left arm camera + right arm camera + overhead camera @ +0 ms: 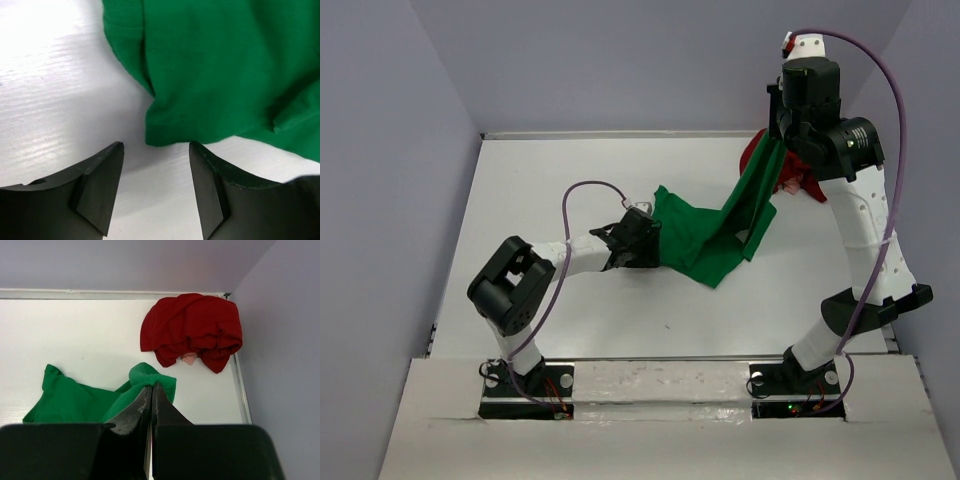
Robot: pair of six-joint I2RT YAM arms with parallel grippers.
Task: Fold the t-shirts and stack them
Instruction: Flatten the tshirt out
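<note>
The bright green soft cloth t-shirt (705,245) lies about the middle of the white worktop (550,170). Its left part is spread low and rumpled, and its right part is drawn up in a taut band towards the far right. There the right fingers (134,412) are pressed together on a fold of it, raised above the surface. The left fingers (102,172) stand wide apart, low over the worktop at the shirt's left hem, with nothing between them; the hem's edge lies just beyond their tips. The dark red cloth t-shirt (192,327) sits crumpled in a heap in the far right corner, by the right wall (280,340), apart from the green cloth resting on the worktop.
</note>
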